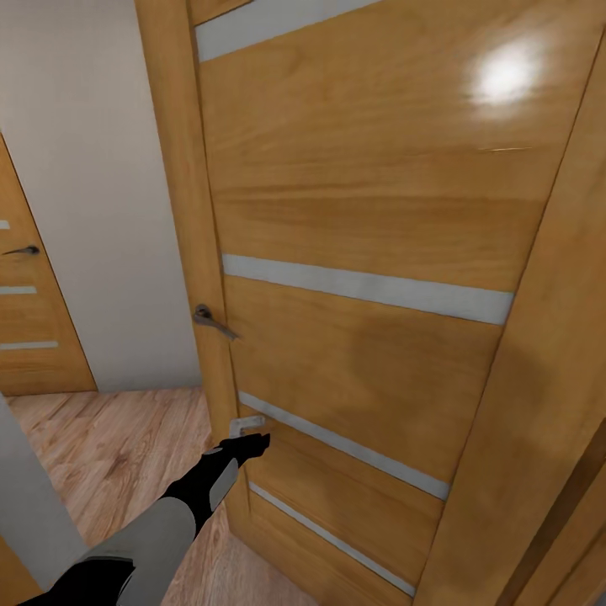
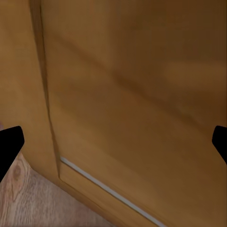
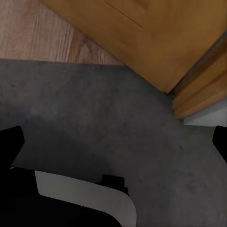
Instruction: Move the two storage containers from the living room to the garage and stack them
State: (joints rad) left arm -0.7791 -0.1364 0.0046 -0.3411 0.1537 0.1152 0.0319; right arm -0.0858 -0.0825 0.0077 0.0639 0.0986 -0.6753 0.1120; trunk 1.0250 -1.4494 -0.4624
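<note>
The two storage containers are out of view. A light wooden door (image 1: 362, 202) with pale stripes stands right in front of me. My left gripper (image 1: 251, 438) reaches low to the door's edge, well below the lever handle (image 1: 210, 320). In the left wrist view this gripper (image 2: 113, 146) is open, its black fingertips (image 2: 9, 144) wide apart with the door panel close ahead and nothing between them. My right gripper (image 3: 113, 142) hangs open and empty over the dark grey concrete floor (image 3: 123, 113), near the door's bottom corner (image 3: 156, 52).
Light wood plank flooring (image 1: 118, 454) runs left of the door and meets the concrete (image 3: 47, 59). A beige wall (image 1: 93, 168) and a second wooden door (image 1: 25, 337) stand at the left. The door frame (image 1: 547, 379) rises at the right.
</note>
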